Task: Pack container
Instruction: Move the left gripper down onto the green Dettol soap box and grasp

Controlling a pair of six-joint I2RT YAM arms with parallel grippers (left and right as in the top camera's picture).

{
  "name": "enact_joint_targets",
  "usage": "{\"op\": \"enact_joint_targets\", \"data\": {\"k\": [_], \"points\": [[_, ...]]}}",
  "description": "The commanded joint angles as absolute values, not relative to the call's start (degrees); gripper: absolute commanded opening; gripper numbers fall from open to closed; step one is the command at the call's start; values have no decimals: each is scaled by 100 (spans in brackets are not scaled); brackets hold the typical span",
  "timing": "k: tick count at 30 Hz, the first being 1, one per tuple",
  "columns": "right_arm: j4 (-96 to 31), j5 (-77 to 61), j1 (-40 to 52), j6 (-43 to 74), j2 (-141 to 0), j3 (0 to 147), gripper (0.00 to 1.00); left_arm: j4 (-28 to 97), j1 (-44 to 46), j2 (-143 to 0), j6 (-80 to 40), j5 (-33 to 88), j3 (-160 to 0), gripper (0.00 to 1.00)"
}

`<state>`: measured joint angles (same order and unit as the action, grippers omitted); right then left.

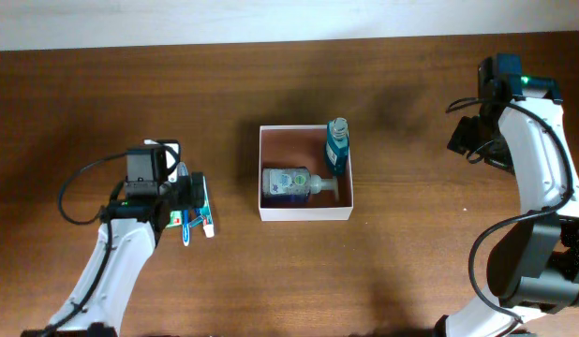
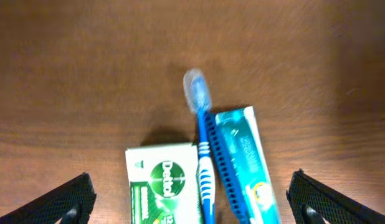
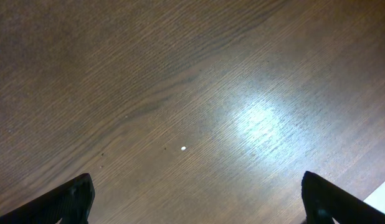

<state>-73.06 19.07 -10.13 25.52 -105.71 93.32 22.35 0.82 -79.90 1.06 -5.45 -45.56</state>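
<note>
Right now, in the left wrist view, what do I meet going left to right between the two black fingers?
Green Dettol soap box → blue toothbrush → dark blue razor → teal toothpaste box. The toothbrush lies along the gap between the two boxes, with its head pointing to the top of the picture.

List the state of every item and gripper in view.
container: open-topped, holds two bottles.
clear pump bottle: lying on its side inside.
blue bottle: inside, along one wall.
toothbrush: on the table, unpacked.
Dettol box: on the table, unpacked.
razor: on the table, unpacked.
toothpaste box: on the table, unpacked.
left gripper: open, empty, above those four.
right gripper: open, empty, over bare table.
</note>
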Motion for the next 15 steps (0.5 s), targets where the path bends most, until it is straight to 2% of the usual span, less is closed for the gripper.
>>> {"op": "enact_joint_targets", "data": {"k": [1, 4, 5, 8, 12, 15], "points": [[-7303, 1977, -1031, 2593, -10538, 9310, 99, 2283, 45, -8075, 67, -735, -4628, 96], [-7303, 1977, -1031, 2593, -10538, 9310, 99, 2368, -69, -8077, -222, -781, -4628, 89], [-7303, 1975, -1031, 2593, -10538, 9310, 99, 2429, -158, -8077, -432, -777, -4628, 82], [-7303, 1975, -1031, 2593, -10538, 9310, 99, 2585, -528, -8086, -941, -502, -4609, 75], [-7303, 1977, -1031, 2593, -10538, 9310, 99, 2567, -1000, -8287, -937, 207, -4600, 67], [-7306, 1977, -1031, 2593, -10538, 9310, 99, 2491, -1131, -8565, -812, 537, -4600, 67]]}}
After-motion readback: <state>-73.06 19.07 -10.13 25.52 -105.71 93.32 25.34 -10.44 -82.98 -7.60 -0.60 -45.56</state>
